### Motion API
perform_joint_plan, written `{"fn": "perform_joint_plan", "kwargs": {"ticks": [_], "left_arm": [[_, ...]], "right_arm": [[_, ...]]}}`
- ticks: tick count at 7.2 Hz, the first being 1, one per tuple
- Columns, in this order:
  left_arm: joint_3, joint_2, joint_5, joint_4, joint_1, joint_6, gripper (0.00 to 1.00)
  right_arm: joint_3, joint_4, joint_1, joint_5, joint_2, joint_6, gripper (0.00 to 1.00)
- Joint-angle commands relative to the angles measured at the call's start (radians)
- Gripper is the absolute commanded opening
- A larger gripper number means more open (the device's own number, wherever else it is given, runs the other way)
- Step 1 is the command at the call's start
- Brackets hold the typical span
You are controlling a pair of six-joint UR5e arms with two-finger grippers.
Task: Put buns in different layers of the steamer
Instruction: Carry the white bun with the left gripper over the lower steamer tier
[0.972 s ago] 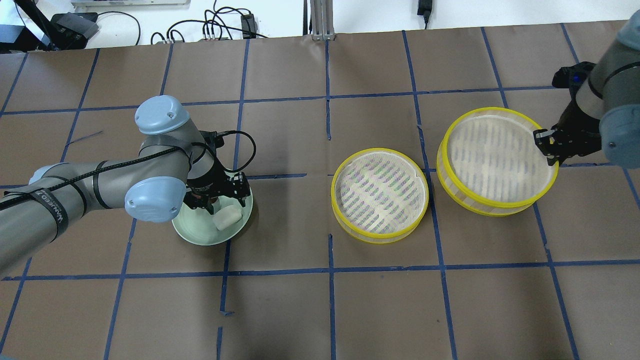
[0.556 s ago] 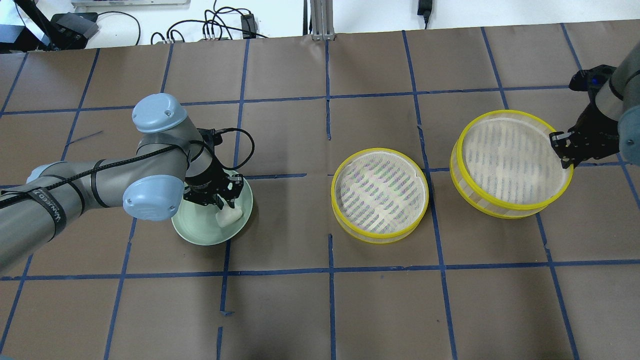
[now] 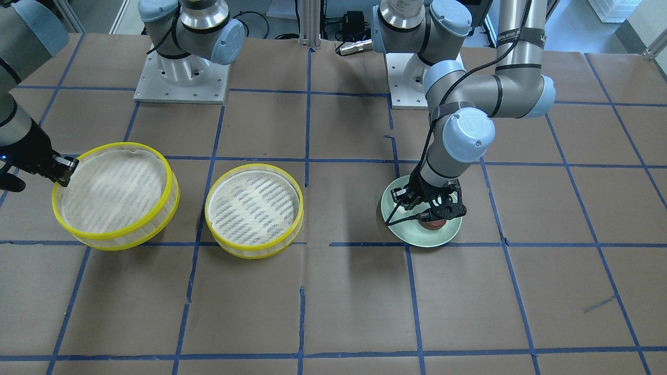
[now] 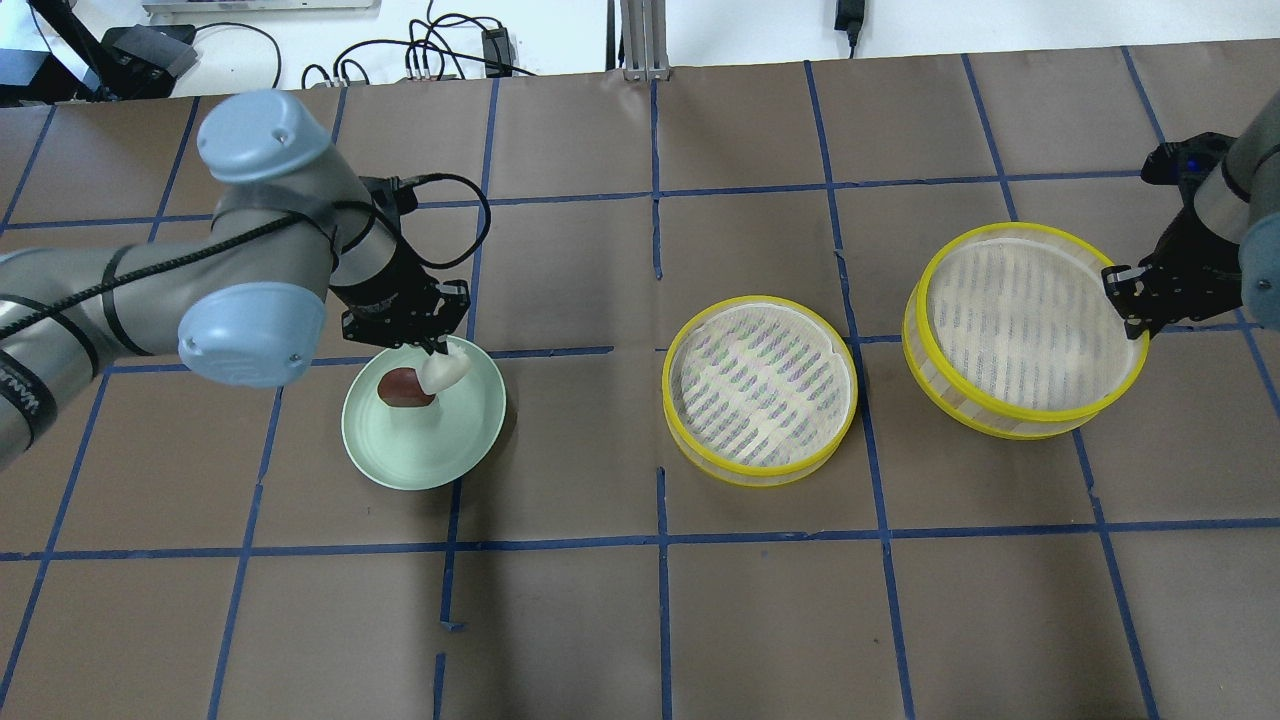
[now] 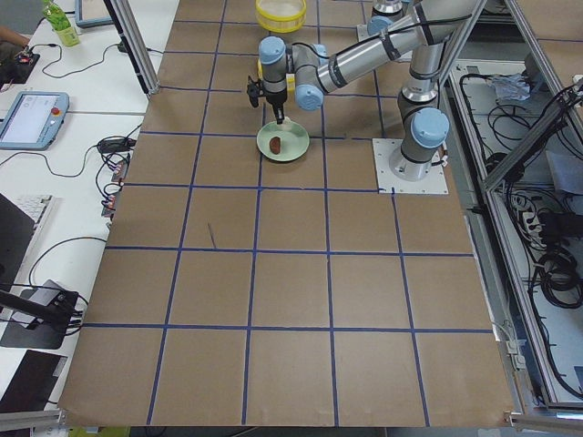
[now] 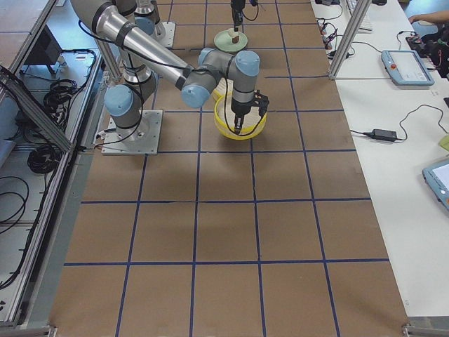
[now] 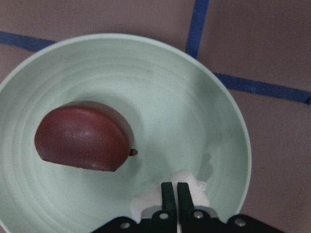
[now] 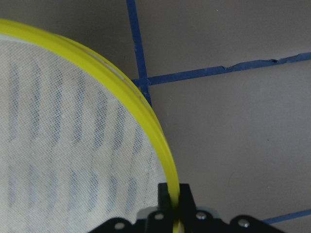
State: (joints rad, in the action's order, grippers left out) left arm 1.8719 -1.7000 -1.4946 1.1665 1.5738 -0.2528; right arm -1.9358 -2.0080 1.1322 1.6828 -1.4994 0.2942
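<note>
My left gripper is closed on the white bun, with my 2 fingertips pinched nearly together and the soft dough bulging out on either side of them. I hold this bun over the pale green plate, toward the rim on the side farther from my base. Just beside it the dark reddish-brown bun lies on the plate on its side. In my wrist view the 2 buns do not touch.

Well to the right of the plate, the first steamer layer sits flat on the brown paper with nothing on its white mesh. The second steamer layer is just beside it, with a narrow gap between their yellow rims. It is tilted, higher on the side where I hold it. I cannot tell whether its low edge touches the table.

My right gripper grips that layer's yellow rim, 1 finger inside over the mesh and 1 outside, clamped tight on the thin wall.
</note>
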Motion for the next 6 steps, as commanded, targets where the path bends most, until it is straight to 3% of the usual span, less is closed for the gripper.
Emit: {"fn": "perform_joint_plan", "kwargs": {"ticks": [1,2,6], "left_arm": [[-0.1,0.01,0.045,0.076,0.136,-0.212,0.01],[-0.108,-0.001,0.045,0.064,0.216,-0.326,0.01],[-0.109,-0.188,0.048,-0.304,0.471,-0.73,0.01]], "right_arm": [[0.0,0.0,0.0,0.0,-0.001,0.0,0.05],[0.0,0.002,0.001,0.0,-0.001,0.0,0.05],[-0.002,0.002,0.009,0.0,-0.004,0.0,0.05]]}}
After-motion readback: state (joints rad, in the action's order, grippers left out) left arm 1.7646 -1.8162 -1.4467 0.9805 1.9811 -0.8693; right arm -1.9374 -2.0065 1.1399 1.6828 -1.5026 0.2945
